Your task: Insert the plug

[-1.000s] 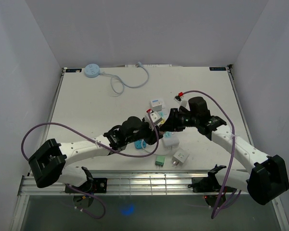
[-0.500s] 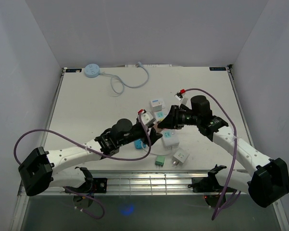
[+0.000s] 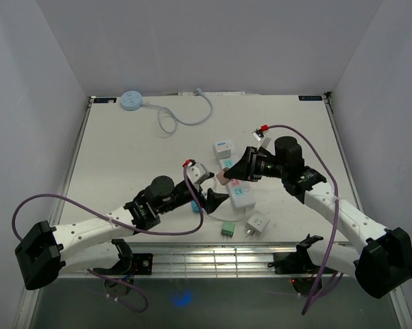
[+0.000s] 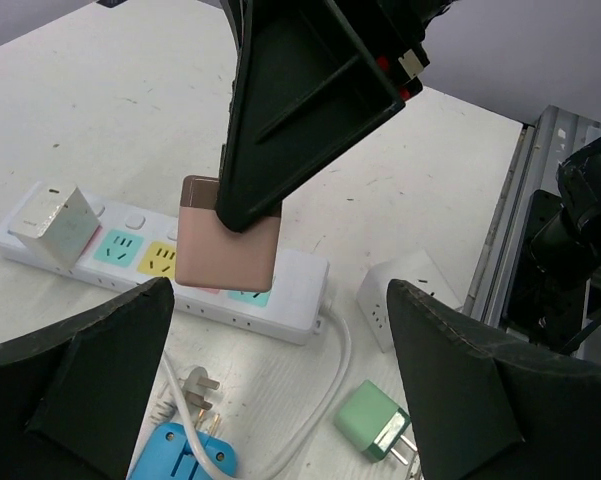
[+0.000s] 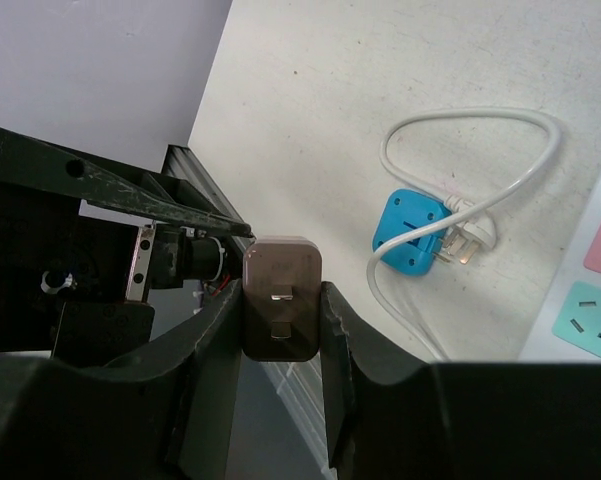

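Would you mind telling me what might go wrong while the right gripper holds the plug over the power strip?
The pink plug is gripped only near one end by the right gripper, so it may twist or miss the socket slots when pressed. The left gripper is open and holds nothing, so the power strip lies unbraced and could slide under the push.

White surface [image 3: 123, 157], scuffed and speckled, boxed in by plain pale walls: back wall [image 3: 206, 48] beyond both hands, left wall [image 3: 27, 137] outboard of the left hand [image 3: 211, 190], right wall [image 3: 391, 123] outboard of the right hand [image 3: 232, 175]. Slotted metal rail [image 3: 206, 260] along the near edge. Light even, shadows soft.
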You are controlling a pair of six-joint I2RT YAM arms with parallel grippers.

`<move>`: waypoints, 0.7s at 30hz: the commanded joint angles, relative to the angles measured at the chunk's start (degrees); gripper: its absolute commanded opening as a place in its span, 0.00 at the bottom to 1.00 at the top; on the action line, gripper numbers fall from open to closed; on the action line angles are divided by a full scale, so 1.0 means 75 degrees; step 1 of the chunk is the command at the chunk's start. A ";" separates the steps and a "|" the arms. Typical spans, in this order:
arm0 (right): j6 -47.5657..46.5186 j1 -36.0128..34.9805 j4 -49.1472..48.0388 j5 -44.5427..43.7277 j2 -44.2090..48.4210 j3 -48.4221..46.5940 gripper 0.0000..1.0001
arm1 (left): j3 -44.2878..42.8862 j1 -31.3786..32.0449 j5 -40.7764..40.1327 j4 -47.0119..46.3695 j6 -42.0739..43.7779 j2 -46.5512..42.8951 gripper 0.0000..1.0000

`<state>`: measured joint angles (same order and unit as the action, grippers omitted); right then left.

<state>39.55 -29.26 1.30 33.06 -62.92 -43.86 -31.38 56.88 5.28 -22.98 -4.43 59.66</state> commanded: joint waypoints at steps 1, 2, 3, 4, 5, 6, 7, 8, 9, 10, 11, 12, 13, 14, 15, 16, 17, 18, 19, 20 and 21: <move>0.0409 0.0022 -0.0735 -0.0001 0.0244 0.0152 0.08 | 0.0163 0.0056 0.0116 -0.0426 0.0284 -0.0255 0.98; 0.0480 0.0022 -0.0794 -0.0002 0.0267 0.0175 0.08 | 0.0338 0.0056 0.0117 -0.0567 0.0343 -0.0348 0.98; 0.0539 0.0022 -0.0864 0.0010 0.0326 0.0187 0.08 | 0.0467 0.0056 0.0117 -0.0766 0.0425 -0.0395 0.98; 0.0690 0.0022 -0.0923 0.0045 0.0373 0.0245 0.08 | 0.0608 0.0056 0.0140 -0.1267 0.0496 -0.0454 0.98; 0.0761 0.0022 -0.1051 0.0069 0.0443 0.0257 0.08 | 0.0899 0.0056 0.0128 -0.1527 0.0566 -0.0547 0.98; 0.0820 0.0022 -0.1099 0.0069 0.0478 0.0269 0.08 | 0.1030 0.0056 0.0070 -0.1785 0.0567 -0.0571 0.98; 0.0878 0.0033 -0.1122 0.0092 0.0513 0.0281 0.08 | 0.1135 0.0056 0.0023 -0.2193 0.0787 -0.0606 0.98; 0.0949 0.0034 -0.1134 0.0092 0.0560 0.0281 0.08 | 0.1253 0.0056 -0.0058 -0.2325 0.0871 -0.0607 0.98; 0.0984 0.0034 -0.1146 0.0081 0.0665 0.0281 0.08 | 0.1254 0.0056 -0.0222 -0.2442 0.0860 -0.0595 0.98; 0.1042 0.0045 -0.1158 0.0069 0.0701 0.0293 0.08 | 0.1231 0.0056 -0.0525 -0.2583 0.0860 -0.0560 0.98; 0.1159 0.0045 -0.1216 0.0080 0.0794 0.0304 0.08 | 0.1207 0.0056 -0.0586 -0.2607 0.0836 -0.0525 0.98; 0.1253 0.0068 -0.1298 0.0104 0.0830 0.0328 0.08 | 0.1102 0.0056 -0.0900 -0.2654 0.0801 -0.0409 0.98; 0.1347 0.0080 -0.1391 0.0162 0.0865 0.0351 0.08 | 0.1055 0.0056 -0.1228 -0.2712 0.0708 -0.0361 0.98; 0.1452 0.0080 -0.1508 0.0220 0.0900 0.0363 0.08 | 0.1008 0.0056 -0.1370 -0.2806 0.0661 -0.0291 0.98; 0.1708 0.0080 -0.1799 0.0267 0.0924 0.0398 0.08 | 0.0915 0.0056 -0.1441 -0.2876 0.0672 -0.0198 0.98; 0.1839 0.0080 -0.1930 0.0372 0.0935 0.0410 0.08 | 0.0856 0.0056 -0.1430 -0.2900 0.0672 -0.0173 0.98; 0.1956 0.0080 -0.2059 0.0420 0.0924 0.0422 0.08 | 0.0820 0.0056 -0.1210 -0.2924 0.0672 -0.0185 0.98; 0.2189 0.0092 -0.2304 0.0467 0.0935 0.0433 0.08 | 0.0797 0.0056 -0.0999 -0.2994 0.0684 -0.0220 0.98; 0.2319 0.0081 -0.2434 0.0525 0.0947 0.0433 0.08 | 0.0890 0.0056 -0.0753 -0.3319 0.0928 -0.0348 0.98; 0.2448 0.0080 -0.2563 0.0549 0.0959 0.0445 0.08 | 0.0948 0.0056 -0.0727 -0.3624 0.0918 -0.0395 0.98; 0.2577 0.0080 -0.2703 0.0584 0.1005 0.0445 0.08 | 0.0984 0.0056 -0.0948 -0.3905 0.0802 -0.0407 0.98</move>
<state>53.84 -28.88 -11.40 35.03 -56.93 -41.12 -23.09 57.12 -1.76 -44.60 1.13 58.30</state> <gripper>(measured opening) 0.376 0.979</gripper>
